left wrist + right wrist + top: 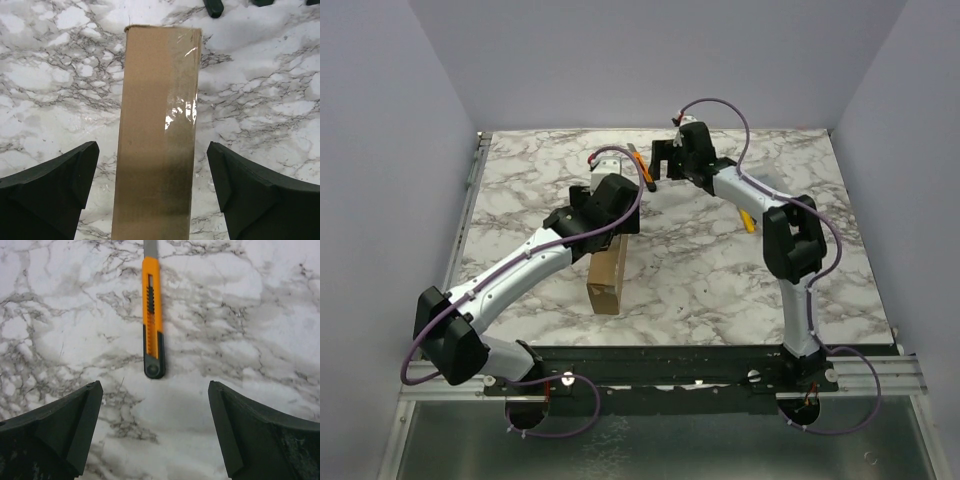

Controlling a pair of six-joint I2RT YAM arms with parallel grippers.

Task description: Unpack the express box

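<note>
The express box (157,130) is brown cardboard with clear tape along it. It shows its narrow face in the left wrist view. In the top view the express box (605,282) lies mid-table, its far part hidden under my left arm. My left gripper (152,147) is open, its jaws either side of the box with gaps on both sides; it also shows in the top view (610,205). My right gripper (155,385) is open and empty, just short of an orange utility knife (152,315) lying on the marble. In the top view my right gripper (663,160) is at the far middle, beside the knife (642,165).
A small orange-yellow object (750,222) lies partly under the right arm. The right gripper's fingers (212,7) show just beyond the box's far end. Purple walls close in the table's far, left and right sides.
</note>
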